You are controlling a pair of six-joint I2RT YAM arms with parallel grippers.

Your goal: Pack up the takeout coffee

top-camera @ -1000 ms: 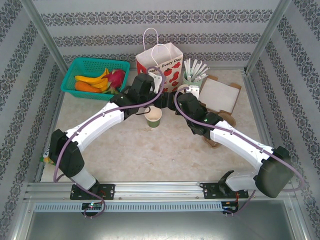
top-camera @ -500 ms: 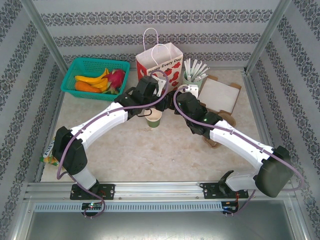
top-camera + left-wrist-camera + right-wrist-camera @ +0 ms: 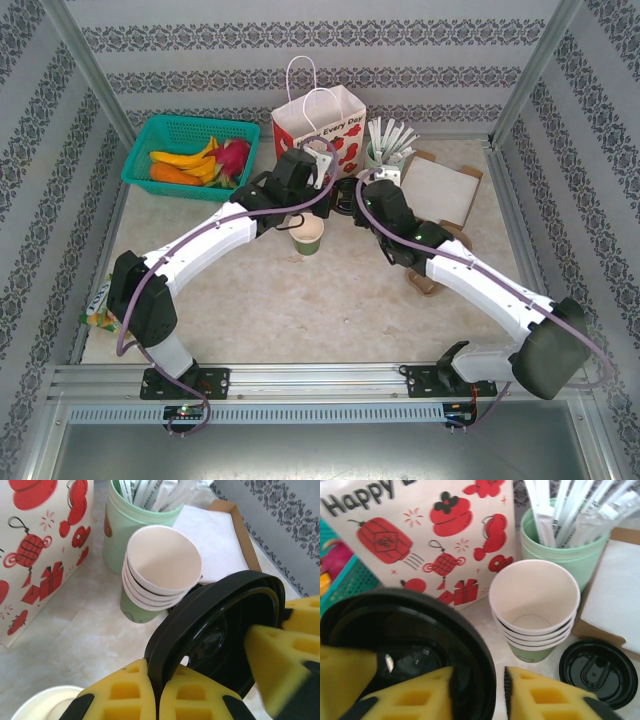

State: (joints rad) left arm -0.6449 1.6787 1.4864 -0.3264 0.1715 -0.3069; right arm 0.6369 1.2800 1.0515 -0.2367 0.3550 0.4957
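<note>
The takeout coffee cup (image 3: 308, 236), small and green, stands lidless on the table between the two arms; its pale rim (image 3: 42, 705) shows at the bottom left of the left wrist view. Its round black lid (image 3: 220, 630) hangs on edge above the table behind the cup. My left gripper (image 3: 159, 674) is shut on the lid's rim. My right gripper (image 3: 477, 676) straddles the opposite rim of the lid (image 3: 415, 645) with its jaws open, and a gap separates one finger from the rim. In the top view the left gripper (image 3: 322, 186) and right gripper (image 3: 358, 192) face each other.
A red-and-white paper bag (image 3: 322, 125) stands behind the grippers. A stack of paper cups (image 3: 535, 605), a pale green holder of white sticks (image 3: 570, 550) and another black lid (image 3: 600, 667) are close by. A cardboard tray (image 3: 440, 185) lies right, a teal fruit basket (image 3: 190, 150) left.
My left gripper closed on the lid's rim. My right gripper, shut on the lid before, has opened its jaws.
</note>
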